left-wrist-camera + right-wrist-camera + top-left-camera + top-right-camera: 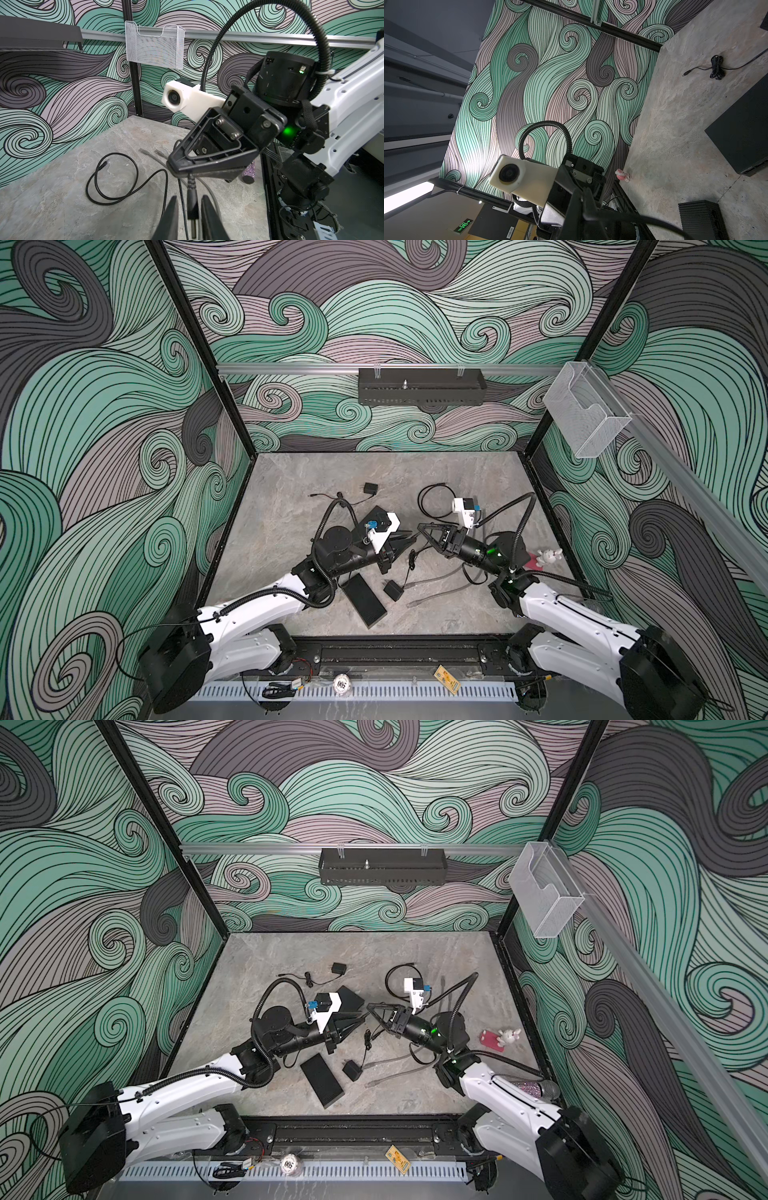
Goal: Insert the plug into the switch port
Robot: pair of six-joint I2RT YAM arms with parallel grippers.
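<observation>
The two arms meet tip to tip above the middle of the desk point(291, 497). The right gripper point(179, 170) has its jaws clenched on the rear end of the plug point(192, 204), where the thin black cord point(412, 560) leaves it. The plug juts out from the tips, clear of the desk, with its metal pin pointing away from the right gripper. The left gripper point(189, 197) faces it from the opposite side, its jaws narrowed around the plug's barrel. One of its fingers point(208, 216) lies against or just beside the barrel and the other shows a sliver of gap, so it is not possible to tell whether they pinch the plug. In both top views the plug is too small to make out between the tips.

The cord drops to a small black adapter point(392, 590) near the front edge. Just beside it, toward the left edge, a ribbed black box point(364, 600) lies flat, at a slant to the front edge. A smooth black box point(352, 997) sits near the middle, partly under the left arm's wrist camera. The right wrist view shows small openings along one of its edges. The plug sits in neither box. Two grey cables point(436, 580) lie near the front edge toward the right. A black cable loop point(432, 502) lies farther back, and a second adapter point(370, 488) lies toward the far left corner. A pink case with a toy rabbit point(547, 556) rests by the right edge.
</observation>
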